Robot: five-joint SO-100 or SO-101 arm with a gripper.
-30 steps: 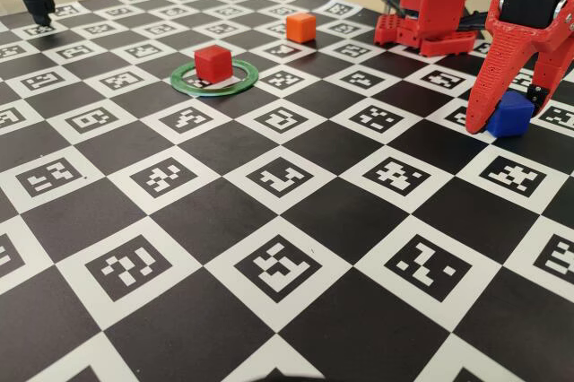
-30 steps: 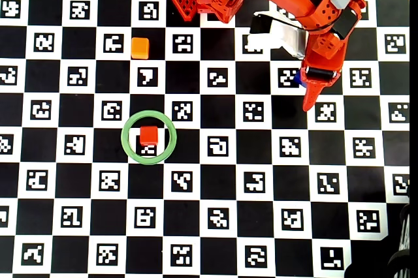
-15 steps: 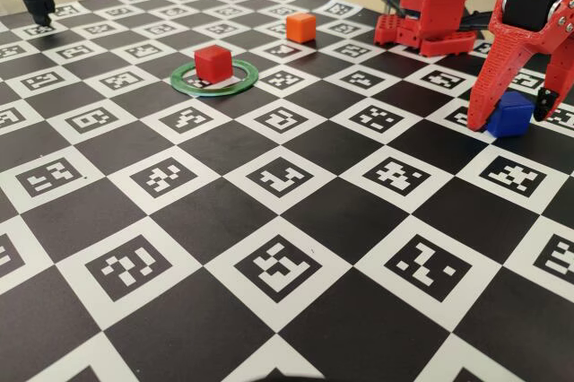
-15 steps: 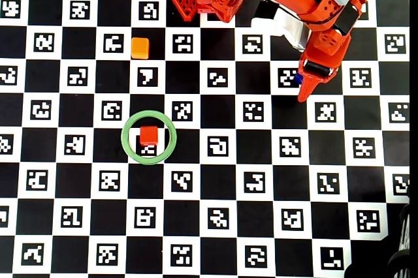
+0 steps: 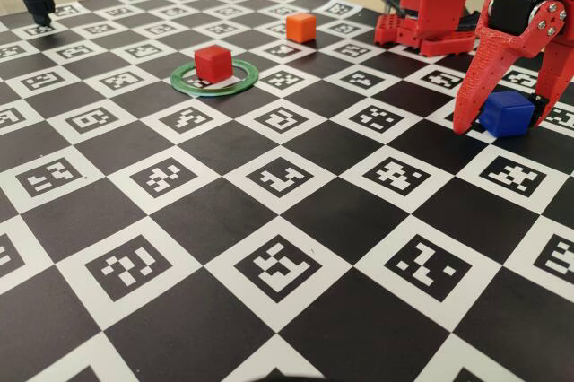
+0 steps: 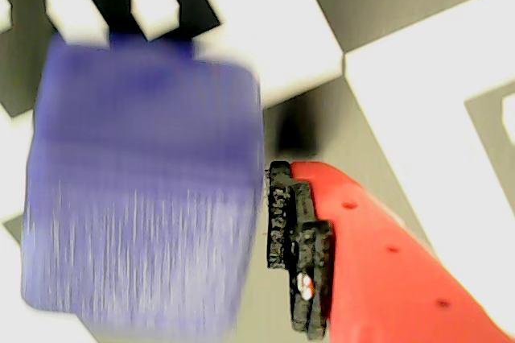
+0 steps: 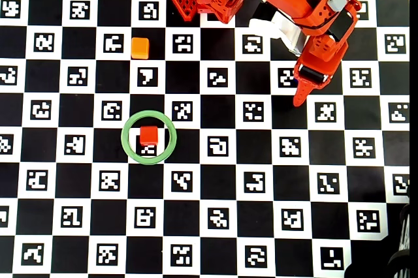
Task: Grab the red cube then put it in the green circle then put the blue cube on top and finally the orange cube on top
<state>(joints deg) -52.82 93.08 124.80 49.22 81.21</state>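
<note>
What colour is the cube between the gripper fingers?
Blue: the cube shows best in the fixed view.

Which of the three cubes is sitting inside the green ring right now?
The red cube: it rests within the green circle. The orange cube sits alone on the board, and the blue cube is between the gripper's fingers.

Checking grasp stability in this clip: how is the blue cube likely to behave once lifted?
The blue cube looks rigid with flat faces, so it should sit squarely between the tool fingers and won't roll. It seems small and probably light. Its matte surface suggests decent grip against the ridged pad.
</note>
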